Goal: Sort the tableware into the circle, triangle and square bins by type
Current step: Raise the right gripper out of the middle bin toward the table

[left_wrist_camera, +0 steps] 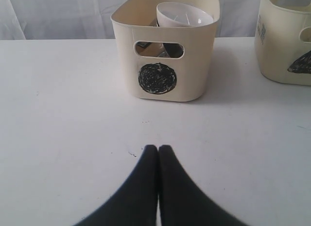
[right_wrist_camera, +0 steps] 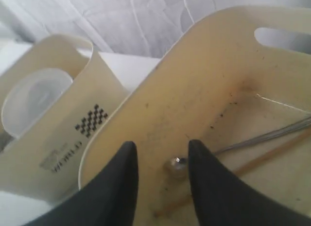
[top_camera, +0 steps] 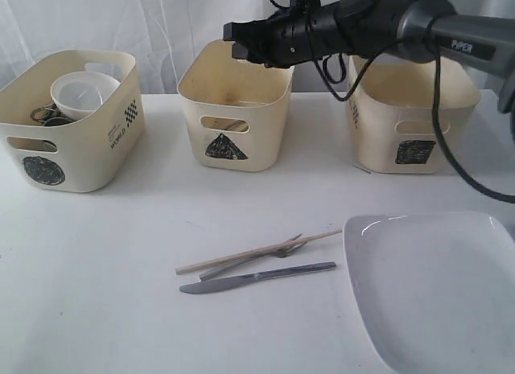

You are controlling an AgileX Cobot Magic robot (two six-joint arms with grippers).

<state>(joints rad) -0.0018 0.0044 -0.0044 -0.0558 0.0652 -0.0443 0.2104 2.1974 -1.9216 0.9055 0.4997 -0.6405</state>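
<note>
The large white plate [top_camera: 434, 285] is lying on the surface, well in front of the triangle bin [top_camera: 235, 153]. The right end effector [right_wrist_camera: 159, 155] is hovering over that bin, jaws parted and empty. The chopstick [top_camera: 257, 252], knife [top_camera: 257, 277] and fork [top_camera: 265, 256] are lying beside the plate, long axes running left-right. The left end effector [left_wrist_camera: 158, 153] is resting pinched closed.

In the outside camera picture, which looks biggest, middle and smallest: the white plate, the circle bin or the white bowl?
1. white plate, but it sits nearest the camera, so I am unsure against the bin.
2. circle bin.
3. white bowl, inside that bin, clearly smallest.
</note>
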